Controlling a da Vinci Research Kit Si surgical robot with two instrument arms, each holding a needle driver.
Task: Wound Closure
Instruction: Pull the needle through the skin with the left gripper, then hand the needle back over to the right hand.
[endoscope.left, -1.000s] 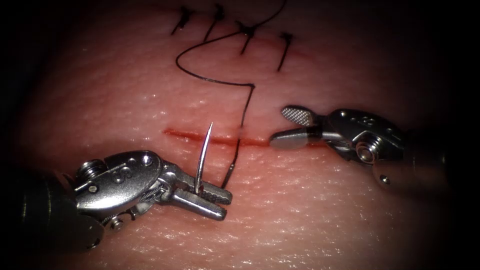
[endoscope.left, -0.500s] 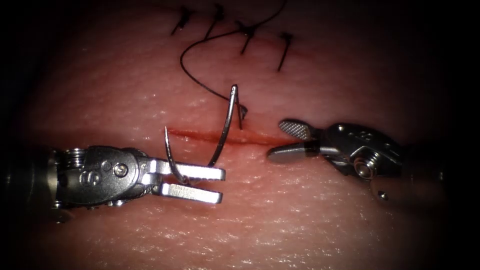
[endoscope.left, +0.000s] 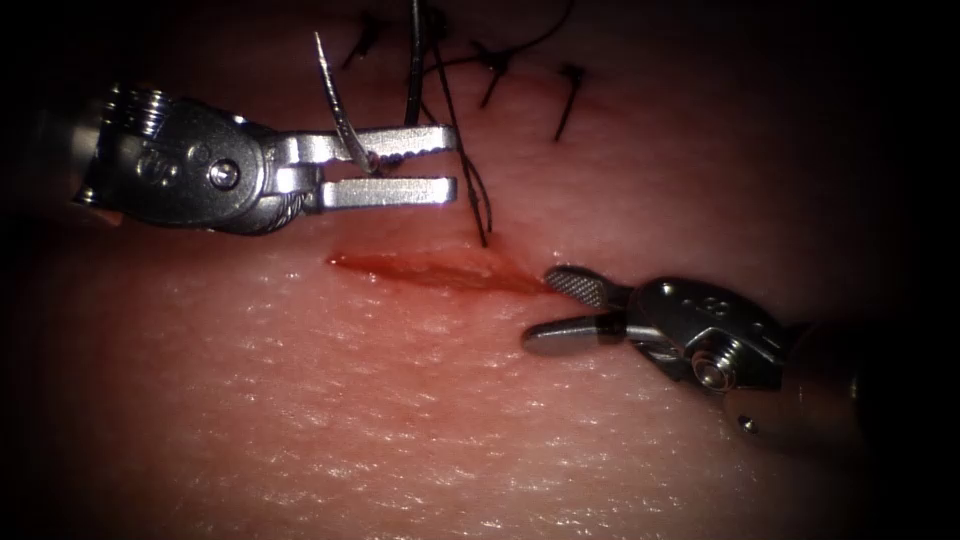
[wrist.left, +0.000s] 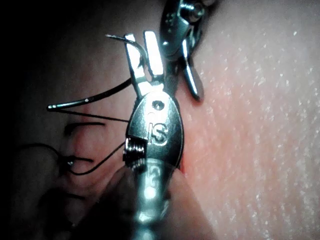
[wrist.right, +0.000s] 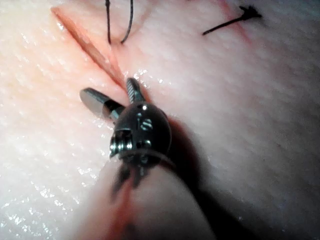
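Holding the needle (endoscope.left: 340, 115) near mid-curve, clear of the tissue (endoscope.left: 420, 400), the left gripper (endoscope.left: 440, 160) sits on the far side of the cut (endoscope.left: 440, 272), needle tip pointing up. Thread (endoscope.left: 470, 190) runs from beside its jaws down into the tissue at the cut's far edge. The right gripper (endoscope.left: 545, 310), jaws apart and holding nothing, rests at the cut's right end.

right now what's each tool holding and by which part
Left tool grips the needle about mid-curve, clear of the tissue, thread trailing into it above the cut. Right tool is open, holding nothing.
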